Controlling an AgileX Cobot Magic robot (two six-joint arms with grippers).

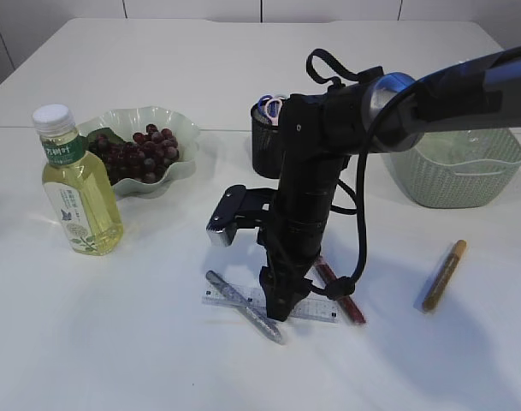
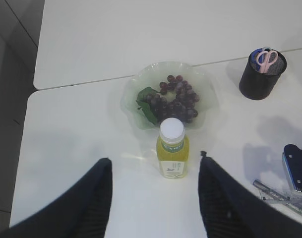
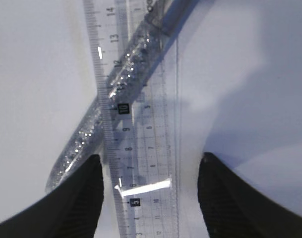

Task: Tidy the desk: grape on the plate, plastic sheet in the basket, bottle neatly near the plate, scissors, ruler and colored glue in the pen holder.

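Ruler (image 3: 141, 163) between open right fingers (image 3: 76, 198)

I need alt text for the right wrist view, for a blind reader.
The open right gripper hovers straddling a clear ruler on the white table. A silver glitter glue tube lies diagonally under the ruler.

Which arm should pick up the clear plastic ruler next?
Right. Its open gripper already hangs directly over the clear plastic ruler, jaws straddling it beside the silver glitter glue tube. The left gripper hovers high above the table.
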